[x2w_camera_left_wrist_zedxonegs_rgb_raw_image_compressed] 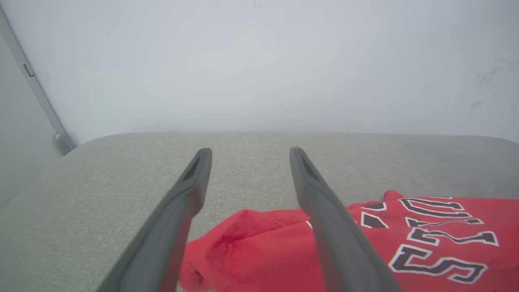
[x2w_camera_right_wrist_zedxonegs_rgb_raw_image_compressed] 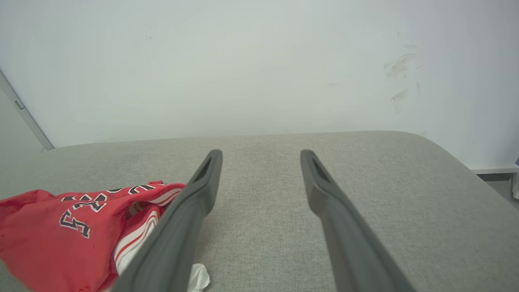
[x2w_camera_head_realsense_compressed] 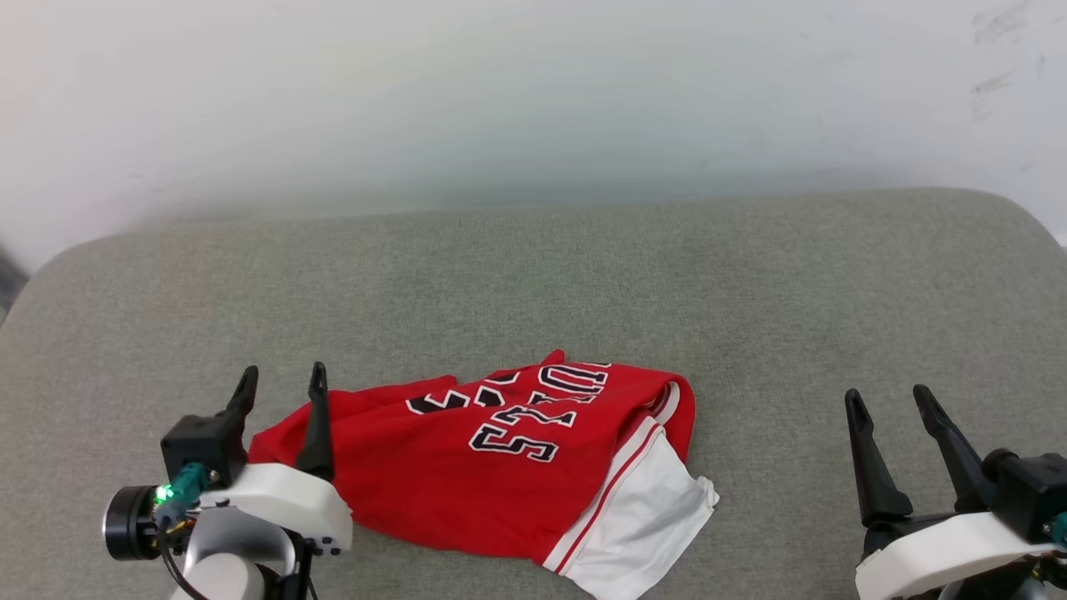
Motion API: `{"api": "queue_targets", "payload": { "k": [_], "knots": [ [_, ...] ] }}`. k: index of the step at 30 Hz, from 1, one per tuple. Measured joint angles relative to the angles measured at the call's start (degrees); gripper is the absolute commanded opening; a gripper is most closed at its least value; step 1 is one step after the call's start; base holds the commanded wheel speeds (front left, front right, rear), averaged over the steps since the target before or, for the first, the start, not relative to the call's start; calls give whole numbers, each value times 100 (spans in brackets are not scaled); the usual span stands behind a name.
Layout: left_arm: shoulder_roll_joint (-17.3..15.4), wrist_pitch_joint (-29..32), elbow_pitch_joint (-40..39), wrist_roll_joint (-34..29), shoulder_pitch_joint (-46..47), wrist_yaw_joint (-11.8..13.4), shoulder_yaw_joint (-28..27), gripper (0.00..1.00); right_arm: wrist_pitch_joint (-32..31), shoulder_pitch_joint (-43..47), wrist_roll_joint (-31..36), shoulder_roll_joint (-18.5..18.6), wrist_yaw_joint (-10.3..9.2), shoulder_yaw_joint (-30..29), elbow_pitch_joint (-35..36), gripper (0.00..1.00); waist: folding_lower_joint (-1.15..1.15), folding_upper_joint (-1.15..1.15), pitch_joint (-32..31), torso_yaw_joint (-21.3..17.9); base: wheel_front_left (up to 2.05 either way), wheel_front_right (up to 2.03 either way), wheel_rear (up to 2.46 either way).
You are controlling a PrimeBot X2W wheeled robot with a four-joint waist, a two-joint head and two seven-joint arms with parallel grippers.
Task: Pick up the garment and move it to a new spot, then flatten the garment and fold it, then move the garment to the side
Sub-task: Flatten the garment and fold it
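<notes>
One shirt (x2w_camera_head_realsense_compressed: 467, 475), red with black lettering (x2w_camera_head_realsense_compressed: 533, 417) and a white sleeve (x2w_camera_head_realsense_compressed: 658, 508), bunched in a low heap on the bench (x2w_camera_head_realsense_compressed: 533, 275). Close to the front edge, somewhat left of the middle. Long axis roughly along that front edge: red end toward the left front corner, sleeve spilling forward at the right end. Lettering upside down in the head view.

Left gripper (x2w_camera_head_realsense_compressed: 283, 369): jaws spread wide, grasping nothing, right at the shirt's red end. In the head view, its inner finger across the red edge. In the left wrist view, left gripper (x2w_camera_left_wrist_zedxonegs_rgb_raw_image_compressed: 250, 151) above the bench with the shirt (x2w_camera_left_wrist_zedxonegs_rgb_raw_image_compressed: 251, 243) low between and under the two fingers. Clear above the cloth, not touching it.

Right gripper (x2w_camera_head_realsense_compressed: 886, 393): also spread and empty, near the right front corner, well apart from the shirt, bare bench between. In the right wrist view, right gripper (x2w_camera_right_wrist_zedxonegs_rgb_raw_image_compressed: 262, 153) over plain bench, shirt (x2w_camera_right_wrist_zedxonegs_rgb_raw_image_compressed: 48, 235) off to the left past the left finger.

So: shirt just rightward of the left gripper, far leftward of the right one; left arm clearly the nearer.

By the look of it, set down but not yet flattened. For spreading, probably one end per gripper: the red end under the left, and for the right a long reach leftward to the sleeve end.

Count: one shirt, one sleeve showing, one bench, two grippers, four fingers.
</notes>
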State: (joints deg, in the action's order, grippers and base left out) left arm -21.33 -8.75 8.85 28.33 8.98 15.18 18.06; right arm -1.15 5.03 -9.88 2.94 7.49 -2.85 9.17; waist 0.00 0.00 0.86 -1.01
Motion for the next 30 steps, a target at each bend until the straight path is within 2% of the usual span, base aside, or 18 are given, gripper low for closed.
{"api": "queue_targets", "payload": {
  "k": [8,16,21,30],
  "knots": [
    [141,-193,-643,-243,-375,151,316,100,-111,98,82,0,0,30,90,100,0,0,-232,7,0,0,0],
    [222,209,-982,-291,-588,140,749,100,-138,120,82,0,0,49,137,100,0,0,-280,5,0,0,0],
    [287,692,-1042,-269,-438,-221,1209,100,-133,135,79,0,0,52,135,100,0,0,-258,-11,0,0,0],
    [579,1925,-756,-238,336,-1141,2332,100,-137,133,18,0,1,67,104,100,0,0,-88,-133,0,0,0]
  ]
}}
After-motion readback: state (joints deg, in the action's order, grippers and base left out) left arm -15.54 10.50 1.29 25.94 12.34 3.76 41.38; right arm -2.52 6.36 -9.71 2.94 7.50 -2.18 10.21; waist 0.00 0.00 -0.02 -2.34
